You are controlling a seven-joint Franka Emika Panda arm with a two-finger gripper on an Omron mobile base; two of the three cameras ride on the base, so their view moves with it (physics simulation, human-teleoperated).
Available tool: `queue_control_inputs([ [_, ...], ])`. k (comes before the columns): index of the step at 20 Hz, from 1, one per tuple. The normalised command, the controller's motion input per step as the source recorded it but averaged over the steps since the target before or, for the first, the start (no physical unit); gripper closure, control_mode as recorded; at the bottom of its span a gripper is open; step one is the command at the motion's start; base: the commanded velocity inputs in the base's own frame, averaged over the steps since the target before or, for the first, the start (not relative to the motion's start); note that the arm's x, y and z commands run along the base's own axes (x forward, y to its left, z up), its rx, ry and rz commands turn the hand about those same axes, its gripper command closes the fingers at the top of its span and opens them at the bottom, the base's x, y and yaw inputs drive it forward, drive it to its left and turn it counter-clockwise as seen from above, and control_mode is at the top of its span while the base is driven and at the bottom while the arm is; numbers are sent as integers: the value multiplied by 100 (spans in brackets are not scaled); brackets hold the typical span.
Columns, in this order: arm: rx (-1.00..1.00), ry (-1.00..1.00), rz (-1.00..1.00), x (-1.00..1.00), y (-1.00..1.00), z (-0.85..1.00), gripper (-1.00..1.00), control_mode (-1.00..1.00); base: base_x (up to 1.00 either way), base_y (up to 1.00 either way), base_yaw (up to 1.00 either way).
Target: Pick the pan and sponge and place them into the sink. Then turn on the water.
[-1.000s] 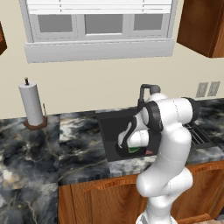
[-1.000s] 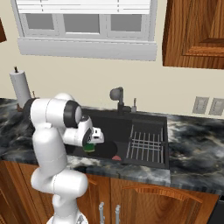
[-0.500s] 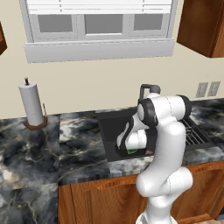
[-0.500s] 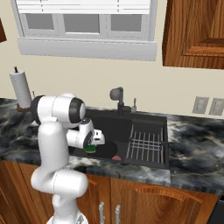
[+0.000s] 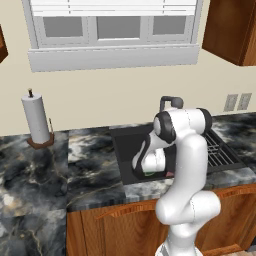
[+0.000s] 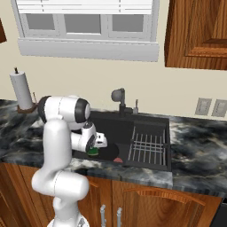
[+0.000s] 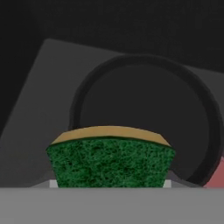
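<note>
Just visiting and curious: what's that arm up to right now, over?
Hand over the sink, closed on the sponge. Pan already in the basin, straight below. No water running. Nothing in the way.

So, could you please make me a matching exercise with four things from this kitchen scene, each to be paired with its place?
Things:
1. sponge
2. pan
3. paper towel roll
4. drying rack

Places:
A. on the counter, left of the sink
B. flat on the sink floor
C. between the jaws, above the basin
D. in the right part of the sink

Pairs: 1-C, 2-B, 3-A, 4-D
</note>
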Motion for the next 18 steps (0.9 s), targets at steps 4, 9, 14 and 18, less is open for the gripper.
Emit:
queue_control_inputs([
  [4,1,-1,0,18,0,-21,-100,-100,0,0,0],
  [9,0,-2,0,16,0,-22,-100,-100,0,0,0],
  [14,0,-2,0,17,0,-22,-100,-100,0,0,0],
  [18,0,-4,0,9,0,1,-100,-100,0,0,0],
])
